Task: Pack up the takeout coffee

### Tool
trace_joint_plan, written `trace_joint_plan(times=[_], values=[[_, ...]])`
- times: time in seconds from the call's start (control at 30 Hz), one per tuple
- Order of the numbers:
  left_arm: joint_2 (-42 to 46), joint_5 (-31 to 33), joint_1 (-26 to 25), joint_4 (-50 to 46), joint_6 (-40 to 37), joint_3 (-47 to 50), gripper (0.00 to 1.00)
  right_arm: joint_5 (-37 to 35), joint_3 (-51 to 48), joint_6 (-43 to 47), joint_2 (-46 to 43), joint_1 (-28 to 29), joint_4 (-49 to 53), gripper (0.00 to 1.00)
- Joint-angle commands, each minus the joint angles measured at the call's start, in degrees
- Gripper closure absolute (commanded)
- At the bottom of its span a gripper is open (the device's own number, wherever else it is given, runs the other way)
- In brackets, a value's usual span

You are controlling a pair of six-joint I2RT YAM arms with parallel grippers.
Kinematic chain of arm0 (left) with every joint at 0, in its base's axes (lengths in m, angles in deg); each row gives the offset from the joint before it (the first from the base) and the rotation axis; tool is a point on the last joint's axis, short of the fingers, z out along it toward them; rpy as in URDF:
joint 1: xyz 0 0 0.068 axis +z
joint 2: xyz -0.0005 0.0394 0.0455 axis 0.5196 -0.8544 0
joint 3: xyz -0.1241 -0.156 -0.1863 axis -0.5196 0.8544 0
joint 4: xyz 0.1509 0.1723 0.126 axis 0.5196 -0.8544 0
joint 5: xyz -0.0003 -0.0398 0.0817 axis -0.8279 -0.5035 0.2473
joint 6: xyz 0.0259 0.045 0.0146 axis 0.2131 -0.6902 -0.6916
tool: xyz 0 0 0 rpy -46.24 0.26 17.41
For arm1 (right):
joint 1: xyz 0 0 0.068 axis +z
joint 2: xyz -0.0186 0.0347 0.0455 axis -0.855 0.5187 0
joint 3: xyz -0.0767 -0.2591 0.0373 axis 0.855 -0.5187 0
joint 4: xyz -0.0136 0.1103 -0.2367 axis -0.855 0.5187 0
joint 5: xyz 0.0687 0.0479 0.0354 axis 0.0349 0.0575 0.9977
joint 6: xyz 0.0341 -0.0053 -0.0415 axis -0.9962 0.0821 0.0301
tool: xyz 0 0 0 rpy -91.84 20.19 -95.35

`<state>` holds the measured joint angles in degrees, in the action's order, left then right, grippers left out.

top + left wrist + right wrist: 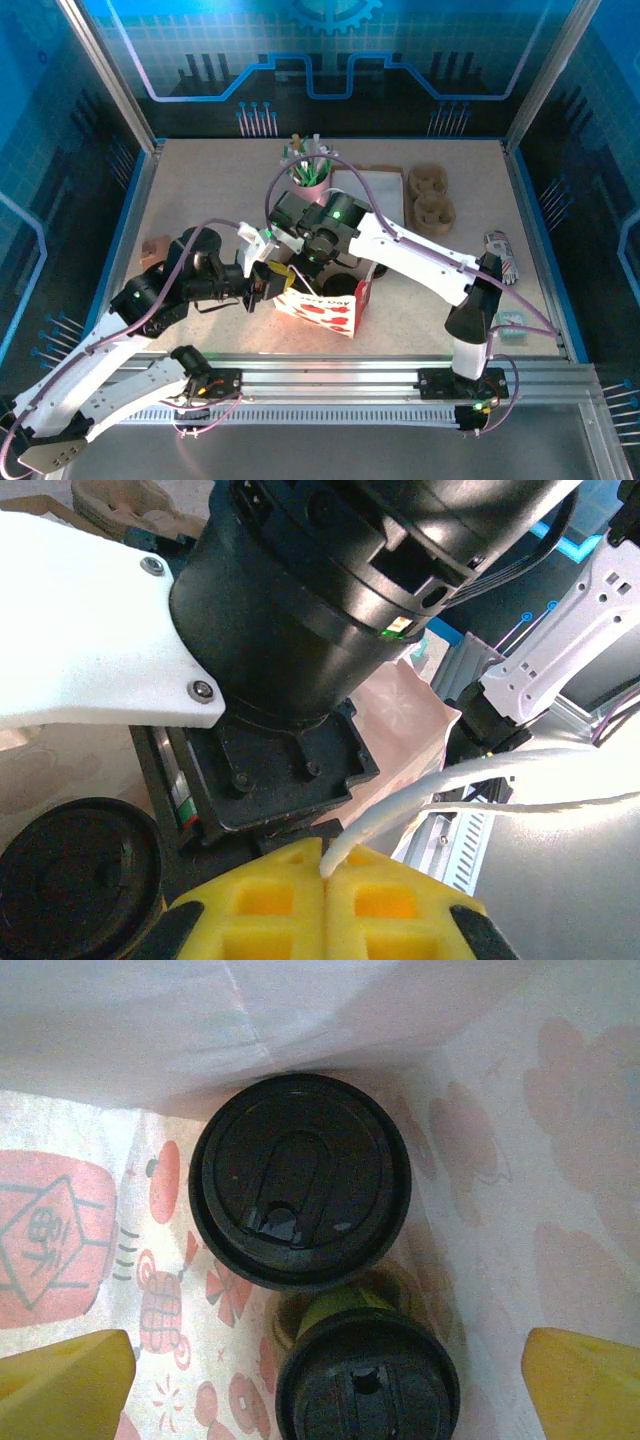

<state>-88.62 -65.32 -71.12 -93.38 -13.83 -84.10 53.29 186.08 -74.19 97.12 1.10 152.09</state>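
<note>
A white paper bag [325,308] with red prints stands at the table's middle front. My left gripper [325,865] is shut on the bag's white cord handle [470,780] and holds it at the bag's left edge [268,285]. My right gripper [325,1385] hangs open over the bag's mouth and looks straight down into it. The takeout coffee [300,1180] stands inside on the bag's floor, showing as a round black lid with a sip hole; its wall is hidden. A second black-lidded cup [367,1380] stands beside it, between my yellow fingertips [65,1385].
At the back stand a pink cup of sticks [310,170], a white tray [370,185] and brown cardboard carriers [432,195]. Packets [503,255] lie at the right edge, and a brown piece [155,248] at the left. The right arm's wrist [300,610] is close above my left gripper.
</note>
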Motion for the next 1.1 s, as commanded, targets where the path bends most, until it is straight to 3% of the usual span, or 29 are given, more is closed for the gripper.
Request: trace_joint_plan(times=[0.0,0.47,1.07], values=[[-0.5,-0.5,-0.3,-0.2,-0.8,-1.0,1.00,0.1,3.1,0.9,-2.8,0.9,2.2,0.00],[-1.0,-0.3,-0.3,-0.2,-0.9,-1.2,1.00,-0.7,7.6,1.9,-3.9,1.1,4.2,0.00],[-0.7,-0.7,-0.3,0.1,-0.6,-0.6,1.00,-3.8,6.2,1.8,-4.9,1.0,2.9,0.00]])
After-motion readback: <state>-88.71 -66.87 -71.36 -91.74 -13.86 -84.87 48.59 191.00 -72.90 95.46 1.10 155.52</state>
